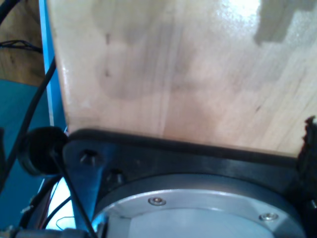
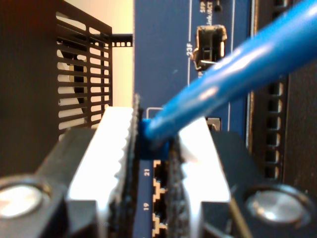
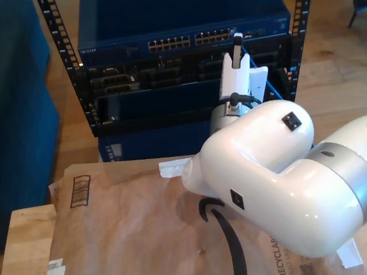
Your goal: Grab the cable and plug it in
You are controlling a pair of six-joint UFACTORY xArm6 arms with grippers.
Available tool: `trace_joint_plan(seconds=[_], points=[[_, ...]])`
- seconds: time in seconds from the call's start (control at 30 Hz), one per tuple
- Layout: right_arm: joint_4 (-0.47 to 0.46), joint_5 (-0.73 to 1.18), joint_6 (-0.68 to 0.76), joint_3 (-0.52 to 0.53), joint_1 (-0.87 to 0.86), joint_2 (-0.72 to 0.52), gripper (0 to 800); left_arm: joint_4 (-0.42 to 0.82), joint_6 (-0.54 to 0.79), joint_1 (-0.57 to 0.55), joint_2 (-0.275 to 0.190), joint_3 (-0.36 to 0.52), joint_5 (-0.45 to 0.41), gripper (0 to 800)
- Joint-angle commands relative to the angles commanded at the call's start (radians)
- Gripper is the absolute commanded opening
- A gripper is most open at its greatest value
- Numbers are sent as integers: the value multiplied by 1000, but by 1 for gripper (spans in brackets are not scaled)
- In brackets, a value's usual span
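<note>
The plug [image 2: 148,144] sits between the fingers [image 2: 116,144] of my second gripper [image 2: 153,148], the cable [image 2: 237,69] running up and away from their tips. Just beyond the fingertips stands the switch [image 2: 163,54], its row of ports [image 2: 157,186] showing in the gap between the fingers.

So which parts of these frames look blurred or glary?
Second wrist view: the bright-blue ethernet cable and my second tool are soft, the port numbers sharper. First wrist view: hazy, glare on the pale wooden board. Exterior view: fairly sharp.
</note>
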Motion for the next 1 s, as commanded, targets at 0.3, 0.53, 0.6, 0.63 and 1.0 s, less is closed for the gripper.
trace_joint_plan(seconds=[0.3, 0.53, 0.6, 0.63, 1.0], points=[[-2, 2, 0, -49, 0, 37, 0, 0, 0, 0, 0, 2, 0, 800], [-2, 0, 0, -49, 0, 37, 0, 0, -2, 0, 0, 0, 0, 800], [-2, -2, 0, -49, 0, 37, 0, 0, -2, 0, 0, 0, 0, 800], [-2, -3, 2, -48, 0, 37, 0, 0, 0, 0, 0, 0, 0, 800], [-2, -5, 5, -44, 2, 34, 0, 0, -2, 0, 0, 0, 0, 800]])
